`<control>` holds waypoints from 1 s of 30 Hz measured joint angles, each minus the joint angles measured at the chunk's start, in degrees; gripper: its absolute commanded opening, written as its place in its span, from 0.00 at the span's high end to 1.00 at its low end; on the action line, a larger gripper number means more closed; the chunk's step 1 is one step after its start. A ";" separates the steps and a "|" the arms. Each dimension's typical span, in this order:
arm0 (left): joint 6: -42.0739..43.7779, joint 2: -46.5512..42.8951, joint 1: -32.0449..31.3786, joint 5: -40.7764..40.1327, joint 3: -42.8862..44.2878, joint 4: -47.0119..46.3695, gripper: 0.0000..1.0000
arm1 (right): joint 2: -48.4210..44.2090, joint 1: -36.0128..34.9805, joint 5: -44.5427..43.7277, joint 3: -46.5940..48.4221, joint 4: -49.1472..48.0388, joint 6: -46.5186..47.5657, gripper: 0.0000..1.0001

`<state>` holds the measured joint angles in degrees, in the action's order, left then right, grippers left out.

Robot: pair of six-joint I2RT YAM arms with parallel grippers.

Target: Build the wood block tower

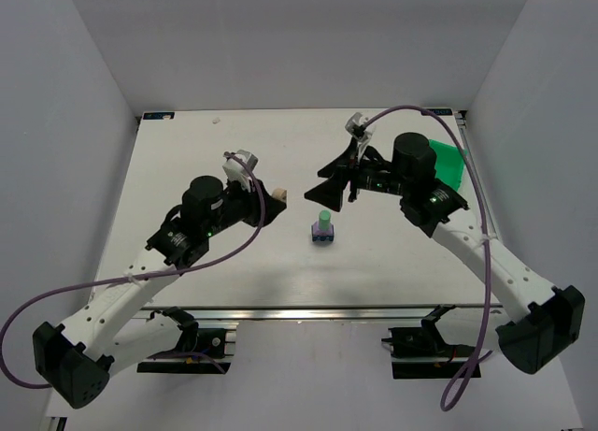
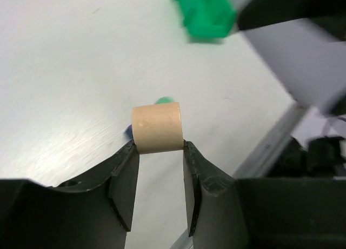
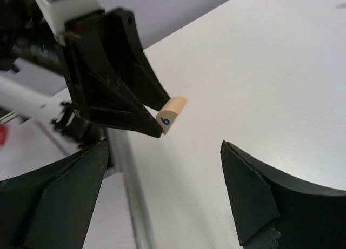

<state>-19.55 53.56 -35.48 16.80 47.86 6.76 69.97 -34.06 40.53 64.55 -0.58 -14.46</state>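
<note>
A small tower (image 1: pixel 323 229) stands mid-table: a mint green block on a lilac one on a dark blue one. My left gripper (image 1: pixel 273 199) is shut on a cream block (image 1: pixel 277 194), held above the table left of the tower. In the left wrist view the cream block (image 2: pixel 157 127) sits pinched between the fingertips (image 2: pixel 132 152), with bits of the green and blue blocks (image 2: pixel 164 101) peeking from behind it. My right gripper (image 1: pixel 333 186) is open and empty, just up and right of the tower. In the right wrist view the cream block (image 3: pixel 170 113) shows a blue mark on its end.
A bright green plastic bin (image 1: pixel 448 164) stands at the table's right edge behind the right arm; it also shows in the left wrist view (image 2: pixel 205 14). The metal rail (image 1: pixel 318 312) runs along the near edge.
</note>
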 measured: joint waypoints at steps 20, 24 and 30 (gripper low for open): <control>-4.79 31.98 0.81 -32.44 7.08 22.91 1.00 | -5.75 0.70 -37.29 0.92 14.73 7.91 0.11; -1.86 33.07 0.90 -31.19 6.08 19.76 1.00 | -5.75 0.72 -38.86 0.92 15.08 8.70 0.11; 2.38 35.52 0.94 -26.23 4.33 15.45 1.00 | -5.75 0.72 -41.35 0.92 15.67 9.05 0.11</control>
<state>-17.17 89.08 -34.54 -9.43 52.18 22.22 64.23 -33.34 -0.82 65.47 15.09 -5.41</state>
